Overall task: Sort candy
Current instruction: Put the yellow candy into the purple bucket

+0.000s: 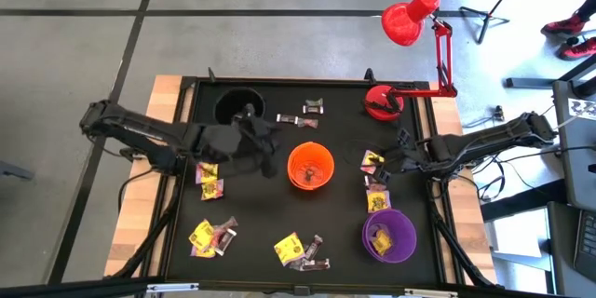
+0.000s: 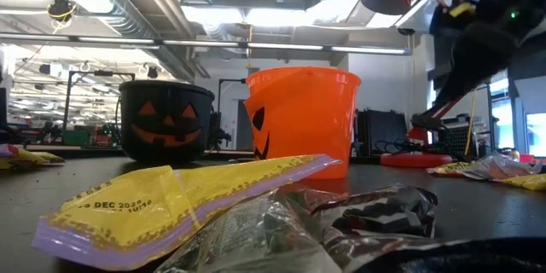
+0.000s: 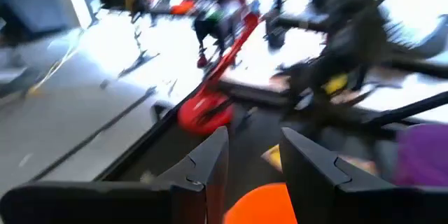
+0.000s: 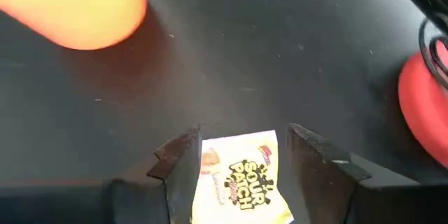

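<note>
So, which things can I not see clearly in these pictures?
- Inside of the black cup: high view, too dark to tell.
- Contents of the orange cup: low view, its wall hides them.
- Left hand: high view, dark against the mat; wrist view shows its jaws apart and empty, but blurred.
- Yellow candy between the right hand's open fingers: right wrist view, cut by the edge.

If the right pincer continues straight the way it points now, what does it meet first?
Probably the yellow candy lying between the open right pincer fingers; depth is unclear. The mat beyond it looks free.
</note>
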Controlling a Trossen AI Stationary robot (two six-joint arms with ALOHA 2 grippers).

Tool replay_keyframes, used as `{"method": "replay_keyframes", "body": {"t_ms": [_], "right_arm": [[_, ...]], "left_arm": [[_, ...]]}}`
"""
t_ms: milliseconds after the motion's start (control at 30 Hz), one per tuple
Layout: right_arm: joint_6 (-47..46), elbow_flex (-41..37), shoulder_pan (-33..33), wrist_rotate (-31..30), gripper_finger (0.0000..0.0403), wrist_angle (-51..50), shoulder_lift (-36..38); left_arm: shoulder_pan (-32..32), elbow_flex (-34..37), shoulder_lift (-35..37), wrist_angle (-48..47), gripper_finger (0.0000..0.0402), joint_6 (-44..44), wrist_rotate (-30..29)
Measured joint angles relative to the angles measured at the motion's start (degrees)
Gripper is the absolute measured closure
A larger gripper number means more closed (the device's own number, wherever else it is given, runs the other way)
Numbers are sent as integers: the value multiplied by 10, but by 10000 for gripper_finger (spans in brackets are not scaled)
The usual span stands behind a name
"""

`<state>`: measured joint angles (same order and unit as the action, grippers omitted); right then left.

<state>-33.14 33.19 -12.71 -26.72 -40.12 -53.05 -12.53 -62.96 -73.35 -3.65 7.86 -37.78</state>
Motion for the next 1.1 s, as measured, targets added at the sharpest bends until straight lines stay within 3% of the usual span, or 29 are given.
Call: {"method": "replay_keyframes", "body": {"t_ms": [133, 300, 567, 833, 933, 1100], "right_arm": [[-26, -37, 4, -3, 198, 41, -7], [-55, -86, 41, 52, 198, 87, -24], [-61, -128, 112, 110, 198, 109, -59], [-57, -133, 140, 124, 202, 132, -88], [-56, -133, 139, 124, 228, 139, -90], [-55, -133, 139, 124, 308, 147, -90]], "left_arm": [[-37, 0, -9, 40, 282, -39, 0], [-62, 0, -30, 66, 282, -64, -2], [-65, 0, -72, 74, 282, -66, -4], [-65, 0, -106, 76, 283, -66, -5], [-65, 0, -115, 77, 283, -66, -5], [-65, 0, -119, 71, 282, -67, -5]]}}
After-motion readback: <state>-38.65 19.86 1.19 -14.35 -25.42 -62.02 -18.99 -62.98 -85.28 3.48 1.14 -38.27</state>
